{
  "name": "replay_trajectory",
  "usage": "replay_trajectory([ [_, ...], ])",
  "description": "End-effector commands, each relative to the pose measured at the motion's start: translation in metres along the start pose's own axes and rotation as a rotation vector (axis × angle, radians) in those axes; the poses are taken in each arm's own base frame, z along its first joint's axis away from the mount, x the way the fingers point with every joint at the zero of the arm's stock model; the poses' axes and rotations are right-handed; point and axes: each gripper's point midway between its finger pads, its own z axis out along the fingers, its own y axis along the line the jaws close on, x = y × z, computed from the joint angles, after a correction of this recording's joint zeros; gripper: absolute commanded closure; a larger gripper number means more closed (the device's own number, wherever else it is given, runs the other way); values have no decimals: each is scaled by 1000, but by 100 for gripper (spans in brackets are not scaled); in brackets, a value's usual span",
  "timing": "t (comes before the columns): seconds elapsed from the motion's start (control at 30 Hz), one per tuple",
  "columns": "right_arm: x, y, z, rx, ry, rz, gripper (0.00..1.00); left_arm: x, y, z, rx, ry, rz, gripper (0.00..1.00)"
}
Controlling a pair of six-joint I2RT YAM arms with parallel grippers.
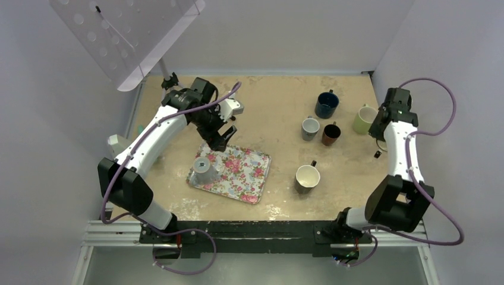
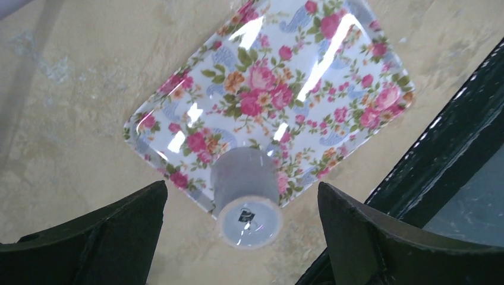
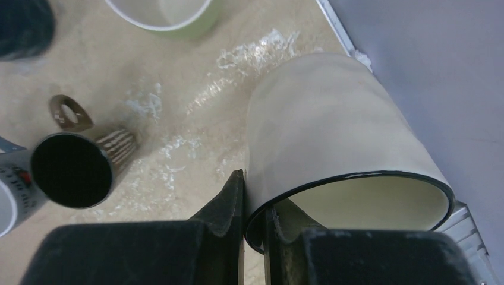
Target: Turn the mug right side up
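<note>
The grey mug [image 1: 205,170] stands upside down on the flowered tray [image 1: 246,175], at its near left corner. Its base points up and there is a small sticker on it. The tray lies on the left half of the table [image 1: 273,119]. The left gripper [image 1: 219,142] hangs above the far edge of the tray, just beyond the grey mug. Its jaws are spread wide and hold nothing.

At the far right of the table, close to the wall, the right gripper [image 3: 254,193] is pinched tight on the rim of a cream mug [image 3: 327,119], with one finger inside and one outside. The mouth of this mug faces the gripper. I cannot tell if its base rests on the table.

Between the two arms five more mugs stand mouth up: a dark blue mug [image 1: 327,104], a green mug [image 1: 364,119], a pale grey mug [image 1: 309,127], a brown mug [image 1: 330,133] and, nearer, a dark mug with white inside [image 1: 307,177].
</note>
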Motion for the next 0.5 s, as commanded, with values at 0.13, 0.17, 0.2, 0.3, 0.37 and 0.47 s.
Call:
replay_trajectory([
  [0.13, 13, 12, 41, -148, 77, -31, 100, 57, 9, -24, -96, 153, 120, 0],
  [0.17, 15, 13, 46, -152, 95, -32, 100, 62, 8, -25, -85, 150, 106, 0],
  [0.2, 18, 14, 51, -147, 112, -35, 100, 66, 6, -26, -76, 145, 97, 0],
  [0.3, 26, 11, 62, -117, 154, -43, 100, 82, 8, -27, -94, 159, 75, 2],
  [0.37, 27, 12, 66, -125, 162, -36, 100, 93, 7, -25, -104, 173, 49, 3],
  [0.47, 29, 21, 72, -172, 182, -24, 100, 113, 0, -20, -69, 172, -10, 7],
])
